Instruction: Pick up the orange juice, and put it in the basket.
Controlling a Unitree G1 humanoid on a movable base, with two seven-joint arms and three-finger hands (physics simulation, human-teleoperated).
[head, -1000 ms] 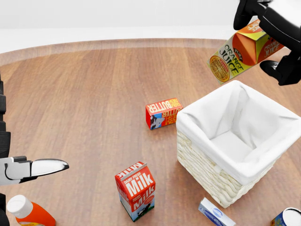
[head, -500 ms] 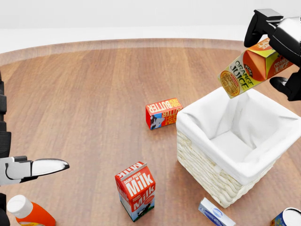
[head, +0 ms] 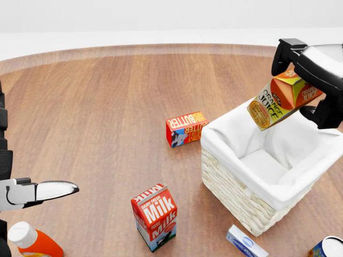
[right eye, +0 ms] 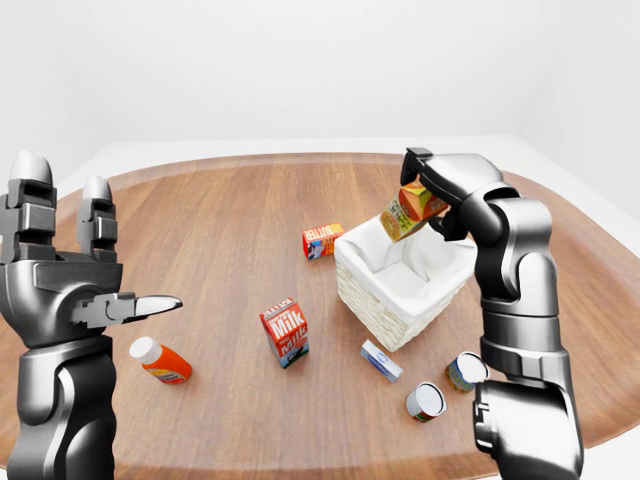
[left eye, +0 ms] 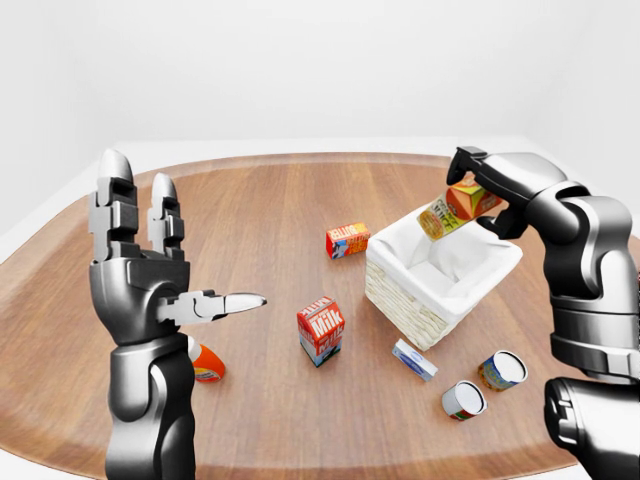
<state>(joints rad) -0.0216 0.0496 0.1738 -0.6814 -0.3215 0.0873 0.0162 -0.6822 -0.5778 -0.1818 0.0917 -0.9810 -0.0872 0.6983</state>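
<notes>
The orange juice carton (head: 280,101) is orange and green and hangs tilted just over the far rim of the white-lined wicker basket (head: 236,190). My right hand (head: 308,80) is shut on the carton's top end, its fingers above and below it. In the left-eye view the carton (left eye: 455,208) sits over the basket's (left eye: 395,297) open top. My left hand (left eye: 165,290) is raised at the left, far from the basket, fingers open and holding nothing.
On the round wooden table lie a butter box (head: 186,128), a red milk carton (head: 155,216), an orange bottle (head: 32,241), a small blue-and-white box (head: 245,242) and two cans (left eye: 482,384) beside the basket.
My right hand has brought the juice carton down and slightly left, from above the basket's far side to just over its rim. The left hand has stayed still.
</notes>
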